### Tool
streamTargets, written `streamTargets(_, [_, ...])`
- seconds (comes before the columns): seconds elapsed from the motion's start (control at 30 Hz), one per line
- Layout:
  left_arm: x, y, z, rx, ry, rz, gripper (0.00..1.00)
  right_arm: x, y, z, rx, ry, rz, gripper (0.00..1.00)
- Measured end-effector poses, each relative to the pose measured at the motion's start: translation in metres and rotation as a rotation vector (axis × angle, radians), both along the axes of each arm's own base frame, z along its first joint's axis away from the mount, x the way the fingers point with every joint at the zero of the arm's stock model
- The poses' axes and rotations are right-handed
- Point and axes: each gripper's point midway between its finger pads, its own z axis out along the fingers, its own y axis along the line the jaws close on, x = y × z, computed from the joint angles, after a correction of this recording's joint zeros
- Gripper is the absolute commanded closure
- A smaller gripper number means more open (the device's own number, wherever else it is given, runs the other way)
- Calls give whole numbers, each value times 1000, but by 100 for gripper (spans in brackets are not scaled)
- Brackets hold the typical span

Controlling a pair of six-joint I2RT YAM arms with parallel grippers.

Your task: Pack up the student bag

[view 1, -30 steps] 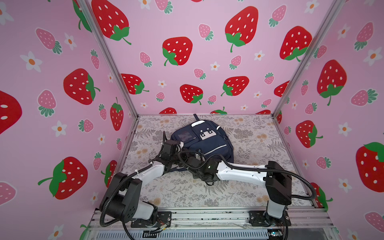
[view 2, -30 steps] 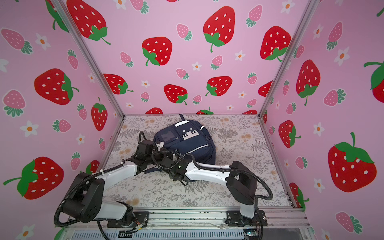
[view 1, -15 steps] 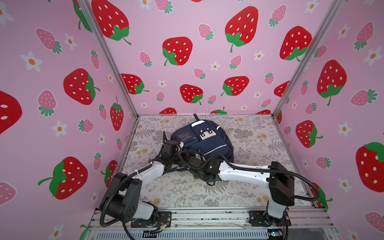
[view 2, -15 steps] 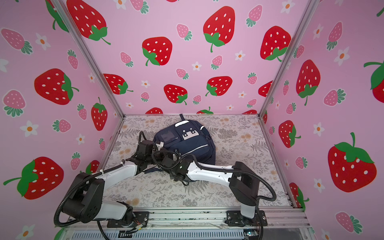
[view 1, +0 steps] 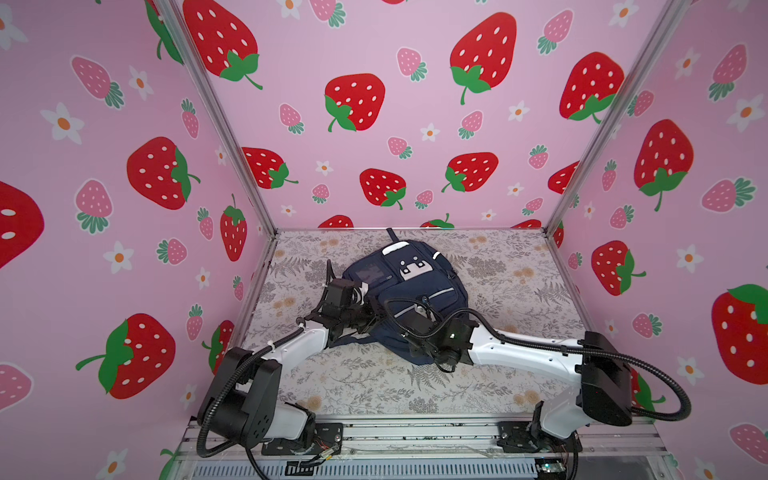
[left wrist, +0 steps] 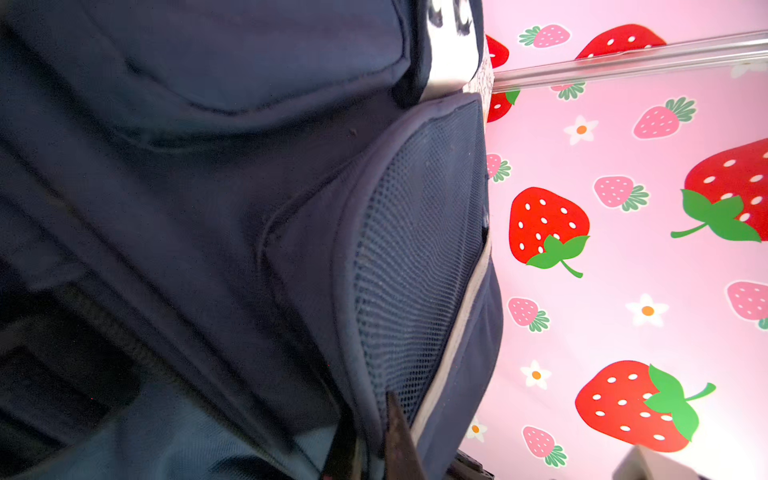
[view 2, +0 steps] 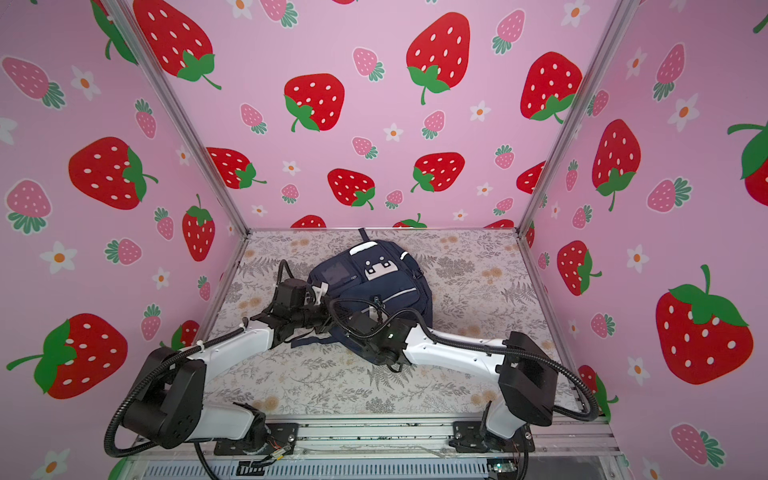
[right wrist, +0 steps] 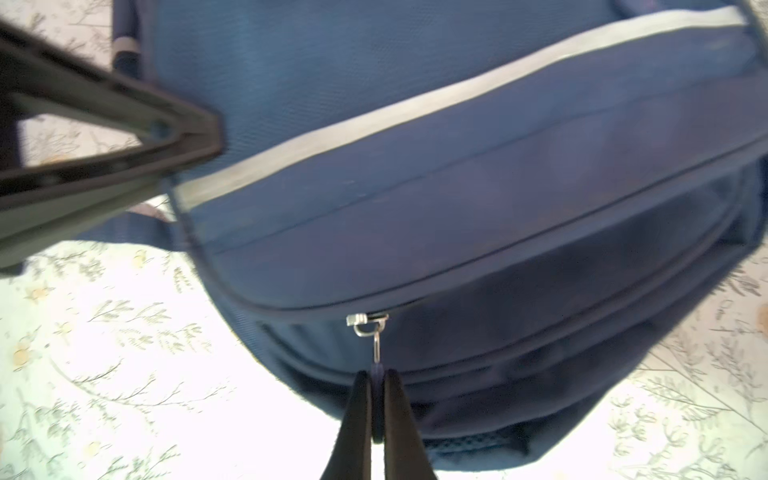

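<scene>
The student bag [view 1: 415,282] [view 2: 374,282], navy with silver stripes and a white face patch, lies flat on the floral table in both top views. My left gripper [view 1: 370,318] [left wrist: 370,432] is at the bag's left side, shut on its fabric edge beside the mesh side pocket [left wrist: 415,249]. My right gripper [view 1: 401,328] [right wrist: 377,376] is at the bag's near end, shut on the dark tab of a zip pull [right wrist: 376,353] below the silver slider [right wrist: 368,320]. The right wrist view also shows one of the left gripper's fingers [right wrist: 195,137].
Pink strawberry walls [view 1: 415,124] close in the left, back and right sides. The floral table cover [view 1: 374,386] stretches in front of the bag to the metal rail [view 1: 415,432] that carries both arm bases. A loose bag strap [view 1: 349,340] lies under the left arm.
My right arm has drawn back to the right with the zip pull still in its jaws. The left arm and the bag have hardly moved.
</scene>
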Motion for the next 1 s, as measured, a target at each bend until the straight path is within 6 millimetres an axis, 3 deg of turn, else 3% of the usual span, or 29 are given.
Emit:
streamTargets(0.23, [2,15,0,11,16,34,100,33,-52,-4,-14,-28,-100,100])
streamTargets(0.33, [4,24,0,-3,36,53,100,38,-60,-3,-1,-48,-100,100])
streamTargets(0.47, [9,37,0,-11,53,83,100,32,-52,-3,11,-58,-35,100])
streamTargets(0.67, [22,66,-1,42,81,173,100,-2,-9,-3,-14,-80,159,100])
streamTargets(0.7, [25,74,-1,52,85,200,97,-9,2,-2,-18,-83,193,100])
streamTargets(0.8, [32,90,-3,85,90,264,68,-26,30,-1,-9,-87,267,100])
streamTargets(0.87, [35,96,2,109,79,304,58,-34,40,1,21,-77,298,100])
streamTargets(0.9, [33,97,7,121,61,314,54,-37,44,2,37,-71,310,100])
streamTargets(0.93, [31,96,15,129,37,317,42,-39,48,3,54,-65,320,100])
streamTargets(1.0, [24,94,33,126,-11,329,36,-42,52,3,75,-53,333,100])
